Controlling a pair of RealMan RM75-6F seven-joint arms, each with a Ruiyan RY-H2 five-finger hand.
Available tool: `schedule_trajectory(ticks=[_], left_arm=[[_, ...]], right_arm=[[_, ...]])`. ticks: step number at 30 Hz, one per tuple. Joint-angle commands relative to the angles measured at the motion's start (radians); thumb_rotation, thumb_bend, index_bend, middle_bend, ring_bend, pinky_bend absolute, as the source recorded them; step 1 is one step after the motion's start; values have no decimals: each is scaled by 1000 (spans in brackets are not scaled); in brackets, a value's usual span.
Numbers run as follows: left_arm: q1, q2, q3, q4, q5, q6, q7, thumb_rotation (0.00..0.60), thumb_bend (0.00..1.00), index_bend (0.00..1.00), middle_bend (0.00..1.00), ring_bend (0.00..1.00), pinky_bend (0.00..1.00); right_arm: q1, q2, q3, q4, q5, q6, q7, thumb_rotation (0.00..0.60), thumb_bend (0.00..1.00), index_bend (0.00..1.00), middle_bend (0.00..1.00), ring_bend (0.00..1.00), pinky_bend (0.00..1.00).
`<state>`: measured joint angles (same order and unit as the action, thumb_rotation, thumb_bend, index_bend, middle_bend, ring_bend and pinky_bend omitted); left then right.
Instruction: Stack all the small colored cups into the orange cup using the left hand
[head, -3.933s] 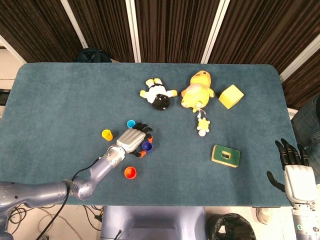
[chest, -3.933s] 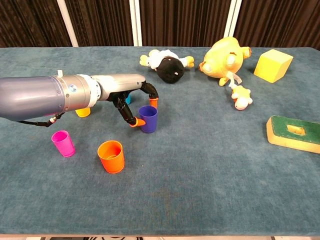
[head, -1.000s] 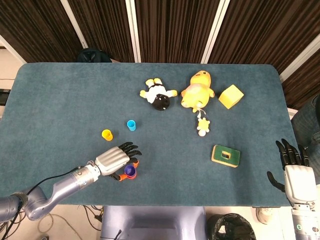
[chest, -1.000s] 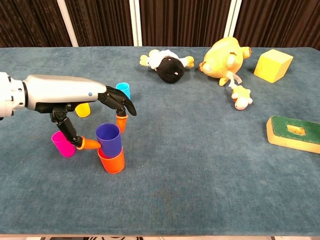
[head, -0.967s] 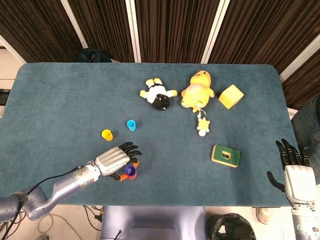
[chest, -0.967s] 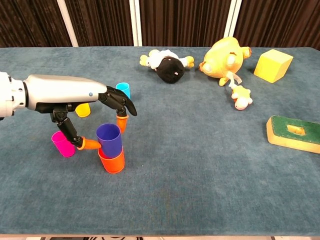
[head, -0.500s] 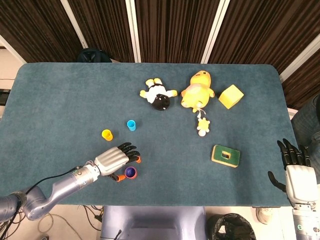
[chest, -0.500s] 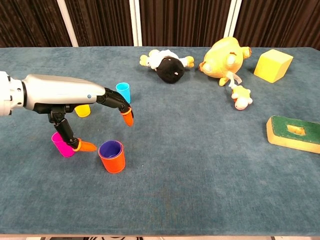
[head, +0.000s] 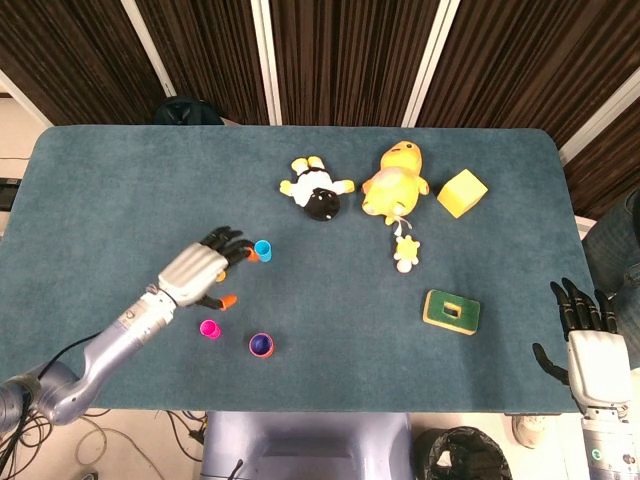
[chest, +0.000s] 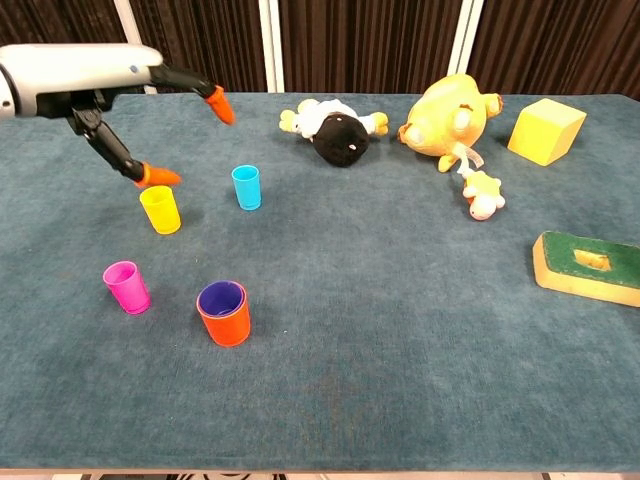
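The orange cup (chest: 224, 316) stands near the table's front with the dark blue cup (chest: 220, 298) nested inside it; both show from above as one cup (head: 261, 345). A magenta cup (chest: 127, 286) (head: 209, 328) stands to its left. Farther back are a yellow cup (chest: 160, 209) and a light blue cup (chest: 246, 187) (head: 262, 250). My left hand (head: 198, 269) (chest: 120, 85) hovers above the yellow cup, hiding it in the head view, with fingers spread and nothing held. My right hand (head: 590, 335) rests open off the table's front right corner.
A black-and-white plush (head: 318, 192), a yellow duck plush (head: 396, 180) and a yellow block (head: 461, 192) lie at the back. A green block with a hole (head: 451, 310) sits at the right. The table's front edge (head: 350, 410) runs just beyond the orange cup.
The left hand carried the dark blue cup to the orange cup and let it drop in. It has since lifted and moved back-left to above the yellow cup.
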<state>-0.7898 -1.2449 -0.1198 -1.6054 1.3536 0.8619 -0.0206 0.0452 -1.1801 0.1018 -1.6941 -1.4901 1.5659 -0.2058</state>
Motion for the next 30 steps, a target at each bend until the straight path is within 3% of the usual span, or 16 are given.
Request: schedule_trajectory(ticks=[1, 6, 12, 19, 24, 30], left_arm=[[-3, -63, -42, 128, -99, -16, -16, 600, 214, 229, 141, 33, 58], [-28, -151, -81, 284, -208, -64, -36, 600, 213, 240, 141, 33, 62], [-62, -206, -85, 362, -240, -107, -2, 600, 213, 246, 142, 33, 62], [-76, -235, -69, 389, -264, -147, 36, 600, 213, 279, 141, 33, 62], [-80, -218, -45, 393, -294, -177, 93, 600, 213, 283, 141, 33, 61], [-51, -189, -31, 369, -293, -176, 69, 600, 213, 284, 141, 33, 61]], right_arm=[[1, -2, 0, 0, 1, -1, -3, 600, 334, 49, 72, 136, 65], [3, -4, 0, 4, 6, -8, -5, 600, 334, 49, 72, 136, 66], [4, -6, 3, 7, 9, -8, -3, 600, 334, 49, 72, 136, 65], [1, -1, 5, 6, 11, -3, 7, 600, 334, 49, 72, 136, 65], [-1, 3, 7, 7, 11, 2, 17, 600, 334, 49, 72, 136, 65], [-1, 5, 6, 6, 11, -1, 21, 600, 334, 49, 72, 136, 65]])
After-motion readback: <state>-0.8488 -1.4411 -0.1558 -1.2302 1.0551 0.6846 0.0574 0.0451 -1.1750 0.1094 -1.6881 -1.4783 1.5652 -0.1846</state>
